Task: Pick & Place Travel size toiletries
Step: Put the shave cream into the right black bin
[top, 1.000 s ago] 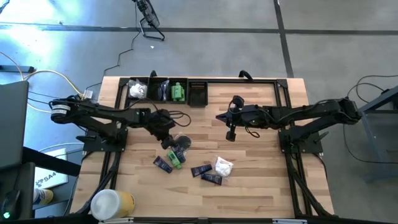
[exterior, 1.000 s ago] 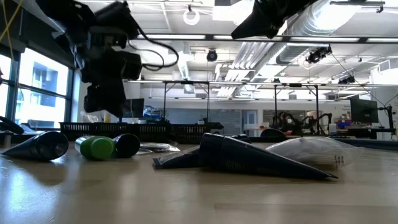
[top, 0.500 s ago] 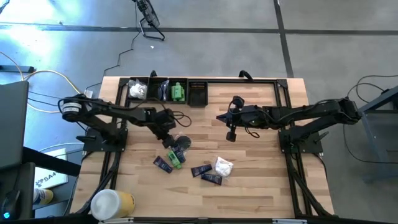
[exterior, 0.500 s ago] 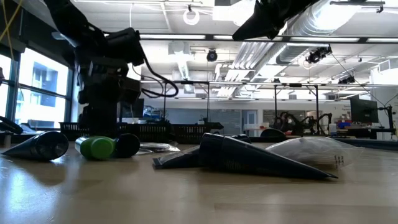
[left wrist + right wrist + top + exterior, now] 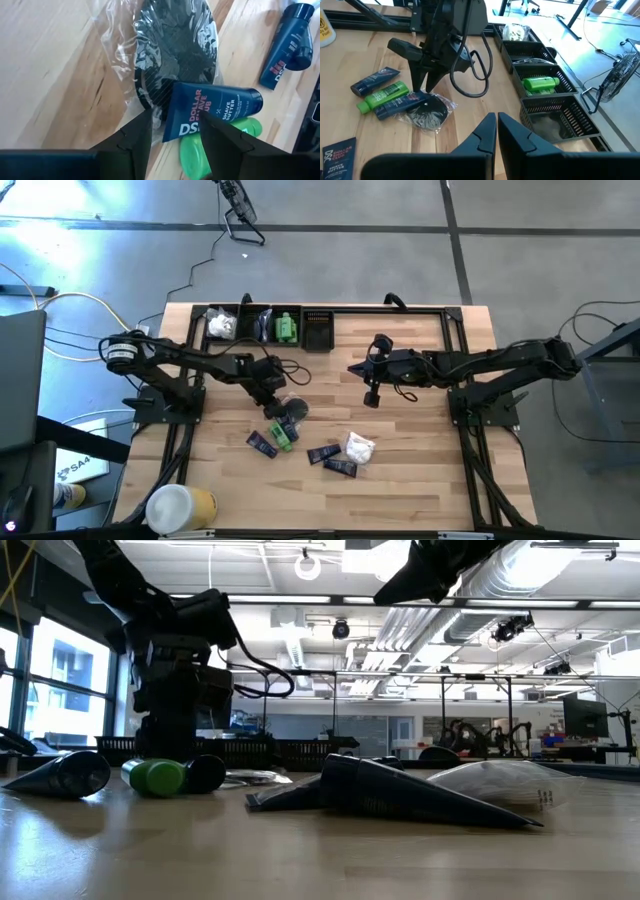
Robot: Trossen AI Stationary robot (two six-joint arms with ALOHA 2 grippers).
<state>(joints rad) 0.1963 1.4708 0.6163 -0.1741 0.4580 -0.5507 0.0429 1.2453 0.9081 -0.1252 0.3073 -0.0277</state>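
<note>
Wooden table (image 5: 420, 440) carries everything. At its front left corner stands a white-and-yellow cylinder (image 5: 180, 507). Along the back edge, left of middle, sit black bins (image 5: 268, 326): one holds a white packet (image 5: 220, 326), another a green bottle (image 5: 288, 329). The left gripper (image 5: 270, 406) hangs low over a cluster near the table's middle, its fingers (image 5: 131, 137) parted on either side of a dark blue tube (image 5: 210, 111), with nothing clamped. That tube lies across a wrapped black disc (image 5: 175, 47) and a green bottle (image 5: 200, 150). Farther right lie more tubes (image 5: 332, 459) and a white packet (image 5: 358, 446). The right gripper (image 5: 371, 396) hovers right of centre, fingers closed and empty.
</note>
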